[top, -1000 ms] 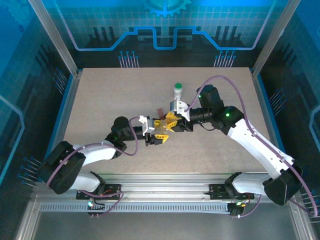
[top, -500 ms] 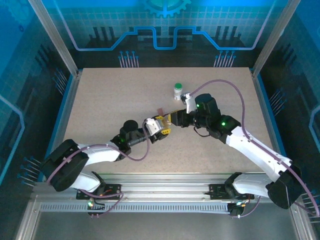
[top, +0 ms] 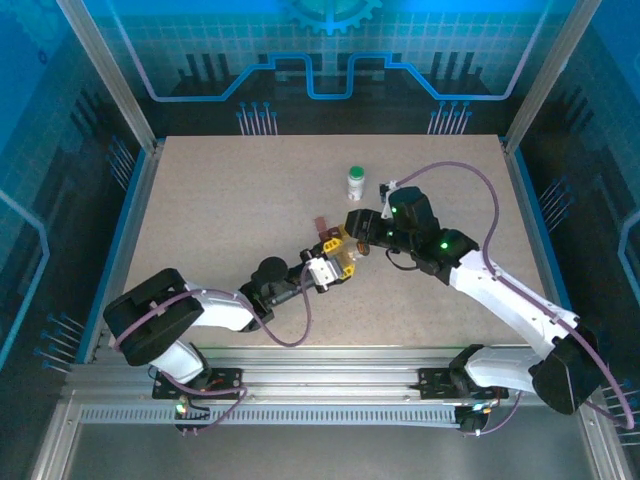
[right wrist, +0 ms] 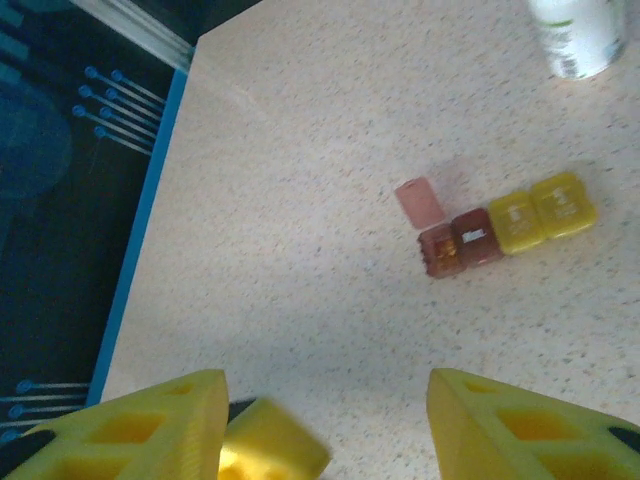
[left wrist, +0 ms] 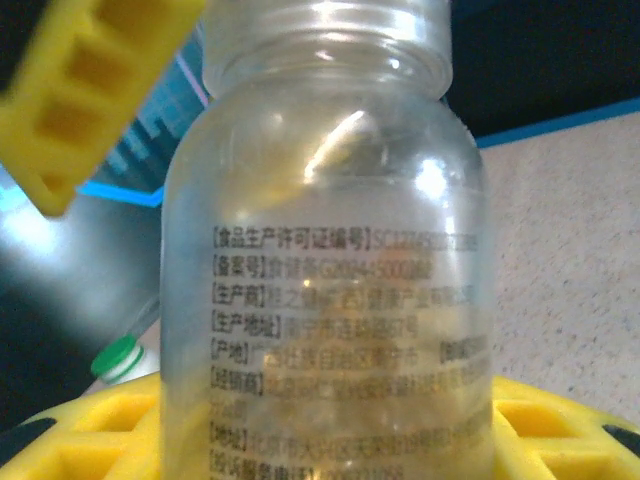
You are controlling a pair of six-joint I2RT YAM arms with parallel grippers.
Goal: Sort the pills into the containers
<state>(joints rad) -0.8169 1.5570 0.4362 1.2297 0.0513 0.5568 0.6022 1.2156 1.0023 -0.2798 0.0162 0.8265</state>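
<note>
Change: right gripper (right wrist: 325,415) now spread, nothing between pads; second ago pinched shut beside vial; likely release just made; left gripper (top: 338,262) clamps clear vial (left wrist: 325,250), neck looks capped; pill strip (right wrist: 500,228) on table (top: 220,200), vial's 11 o'clock; white bottle (right wrist: 575,35) at strip's 1 o'clock.

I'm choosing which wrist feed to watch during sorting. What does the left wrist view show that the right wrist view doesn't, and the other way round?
Left wrist: a clear vial with printed text, close up, gripped in yellow jaws. Right wrist: the pill strip, two red-brown and two yellow sections with one pink lid flipped open, lying on the table beyond open yellow jaws. Both: the white bottle and the speckled table.
</note>
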